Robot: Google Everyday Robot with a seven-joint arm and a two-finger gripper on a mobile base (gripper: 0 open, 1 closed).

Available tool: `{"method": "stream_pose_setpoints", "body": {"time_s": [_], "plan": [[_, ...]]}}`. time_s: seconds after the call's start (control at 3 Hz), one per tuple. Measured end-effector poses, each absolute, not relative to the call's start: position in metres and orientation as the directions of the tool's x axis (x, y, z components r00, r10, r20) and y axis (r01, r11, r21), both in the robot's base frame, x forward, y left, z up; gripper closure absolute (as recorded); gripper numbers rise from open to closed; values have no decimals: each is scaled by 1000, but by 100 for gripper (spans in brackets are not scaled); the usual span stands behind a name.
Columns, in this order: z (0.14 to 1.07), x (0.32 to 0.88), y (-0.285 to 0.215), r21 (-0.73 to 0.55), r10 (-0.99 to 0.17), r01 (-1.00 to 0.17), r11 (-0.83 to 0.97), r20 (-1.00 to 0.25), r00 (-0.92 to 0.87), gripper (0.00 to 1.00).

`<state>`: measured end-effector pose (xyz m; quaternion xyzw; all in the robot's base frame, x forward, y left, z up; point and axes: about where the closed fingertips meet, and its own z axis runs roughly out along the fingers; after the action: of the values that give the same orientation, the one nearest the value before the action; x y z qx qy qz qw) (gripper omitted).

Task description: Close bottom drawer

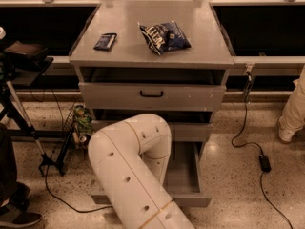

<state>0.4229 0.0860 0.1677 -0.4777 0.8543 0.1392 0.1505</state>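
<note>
End effector: hidden behind the white arm (pixel 128 166), whose bulky elbow fills the lower middle of the view; whether it is released or clenched cannot be told.
Bottom drawer (pixel 183 173): pulled well out at floor level, the lowest of three, with its right half showing past the arm.
Governing relation: the drawer's long axis runs side to side, and its travel runs straight back into the cabinet. Judging by the arm's line, the end effector sits low, at or near the drawer's front panel, with the cabinet beyond it.
Next move, as judged: a square push on the front panel, away from the camera.
Materials: flat grey painted panels and a shallow tray with a smooth floor; the arm has a glossy rounded shell.
Above: the middle drawer (pixel 190 130), then the tall top drawer (pixel 151 95) with a black handle.
Desk (pixel 200 42): carries a crinkled blue chip bag (pixel 164 36).
</note>
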Motion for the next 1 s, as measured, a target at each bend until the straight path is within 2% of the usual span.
{"method": "stream_pose_setpoints", "body": {"time_s": [0.33, 1.0], "plan": [[171, 426, 101, 108, -770, -868, 484, -418, -482, 17], [190, 424, 97, 87, -771, -889, 449, -465, -435, 64]]}}
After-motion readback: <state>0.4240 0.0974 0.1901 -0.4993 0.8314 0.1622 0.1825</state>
